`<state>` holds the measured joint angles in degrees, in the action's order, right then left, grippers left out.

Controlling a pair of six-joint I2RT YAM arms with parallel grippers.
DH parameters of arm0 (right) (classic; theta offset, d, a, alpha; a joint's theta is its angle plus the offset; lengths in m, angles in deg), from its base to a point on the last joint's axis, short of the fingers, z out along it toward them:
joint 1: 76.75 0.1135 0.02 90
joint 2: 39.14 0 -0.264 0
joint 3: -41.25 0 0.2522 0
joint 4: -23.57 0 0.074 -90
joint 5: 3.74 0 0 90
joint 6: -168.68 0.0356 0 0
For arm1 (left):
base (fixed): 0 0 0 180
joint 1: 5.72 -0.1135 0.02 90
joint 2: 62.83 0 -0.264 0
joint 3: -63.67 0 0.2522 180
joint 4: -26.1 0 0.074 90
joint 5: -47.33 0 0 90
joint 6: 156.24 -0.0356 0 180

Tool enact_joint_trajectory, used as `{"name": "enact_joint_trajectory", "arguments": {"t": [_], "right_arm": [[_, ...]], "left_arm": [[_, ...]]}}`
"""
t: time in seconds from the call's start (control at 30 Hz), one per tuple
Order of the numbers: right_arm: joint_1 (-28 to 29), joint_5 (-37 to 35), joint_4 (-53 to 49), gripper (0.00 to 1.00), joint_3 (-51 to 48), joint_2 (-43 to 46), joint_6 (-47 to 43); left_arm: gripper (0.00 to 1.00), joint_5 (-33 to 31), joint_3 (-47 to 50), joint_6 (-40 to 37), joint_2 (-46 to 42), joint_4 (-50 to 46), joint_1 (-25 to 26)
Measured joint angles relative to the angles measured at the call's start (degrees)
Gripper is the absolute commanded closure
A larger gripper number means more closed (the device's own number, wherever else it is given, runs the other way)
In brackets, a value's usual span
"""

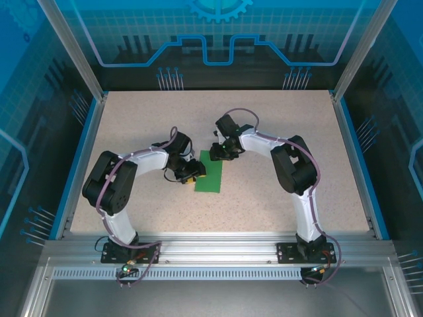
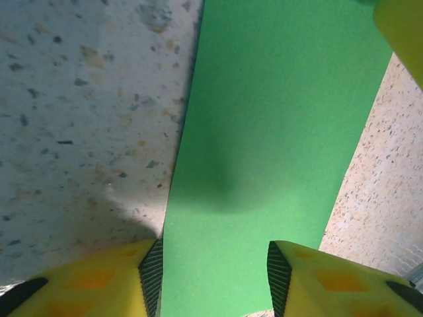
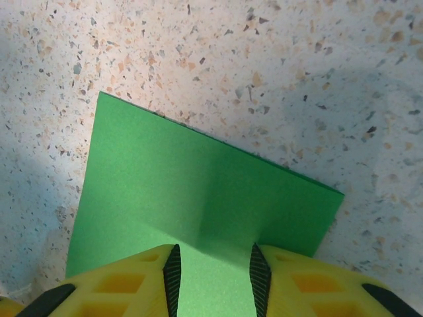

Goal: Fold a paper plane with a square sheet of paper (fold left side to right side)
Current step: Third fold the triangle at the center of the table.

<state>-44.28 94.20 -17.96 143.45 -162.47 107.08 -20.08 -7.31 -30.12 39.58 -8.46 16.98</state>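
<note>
Green paper sheet (image 1: 209, 172) flat at table middle, narrow rectangle, long side running away from arm bases, between both grippers. From top camera: left gripper (image 1: 192, 175) at sheet's left long edge, right gripper (image 1: 222, 153) at sheet's far end, both arms bent inward toward it. Left wrist close-up adding detail: yellow fingers (image 2: 92, 285) spread, black ribbed pad faces turned to each other, green strip running through gap and on up frame, left long edge lined up with one pad, right edge passing under other finger; contact with paper not clear. Yellow plastic corner (image 2: 404, 26) poking in at upper right near strip's far end. Right wrist close-up: jaws parted, narrower gap, pads (image 3: 173, 272) straddling paper, green filling gap between them; soft dent or shadow in sheet just ahead of pads; far edge crisp with dark line along it, two far corners lying on bare surface. Pinch or mere press not readable there. Tabletop (image 1: 132, 132) pale, speckled, stone-look, grey and brown flecks, blue trim at sides. Aluminium rail (image 1: 211, 246) at near edge by arm bases. Blue printed wall panels (image 1: 218, 39) with line and gear graphics behind.
</note>
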Motion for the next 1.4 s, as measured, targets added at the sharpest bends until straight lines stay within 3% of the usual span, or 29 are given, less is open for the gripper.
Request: {"name": "enact_joint_trajectory", "arguments": {"t": [0.2, 0.47, 0.57, 0.63, 0.73, 0.93, 1.17, 1.4], "right_arm": [[0.0, 0.0, 0.3, 0.63, -0.2, 0.0, 0.0], [0.0, 0.0, 1.9, 0.60, -1.6, 0.9, -0.5], [0.0, -0.1, 2.8, 0.52, -2.7, 1.7, -1.2], [0.0, -0.3, 3.5, 0.42, -4.4, 3.3, -2.1], [0.0, -1.2, 5.2, 0.32, -8.2, 7.2, -3.5], [0.2, -1.5, 10.2, 0.23, -17.1, 19.1, -7.0], [4.5, 0.1, 16.5, 0.17, -30.2, 31.0, -11.5], [11.6, 1.3, 19.1, 0.20, -35.1, 32.0, -13.5]], "left_arm": [[0.63, -0.1, 0.0, 0.0, 0.0, 0.1, 0.0], [0.87, -0.2, 0.0, 0.6, -0.9, 0.1, 0.0], [0.92, -0.2, 0.0, 1.4, -1.9, 0.1, 0.0], [0.94, -0.2, 0.0, 1.5, -2.6, 0.1, 0.0], [0.96, 0.3, 0.1, 2.4, -3.4, 0.2, 0.0], [0.98, 2.2, 0.4, 5.4, -3.8, 0.7, 0.1], [0.98, 3.9, 0.4, 7.6, -3.8, 1.7, 0.1], [0.98, 4.6, 0.4, 8.6, -3.8, 1.9, 0.1]]}}
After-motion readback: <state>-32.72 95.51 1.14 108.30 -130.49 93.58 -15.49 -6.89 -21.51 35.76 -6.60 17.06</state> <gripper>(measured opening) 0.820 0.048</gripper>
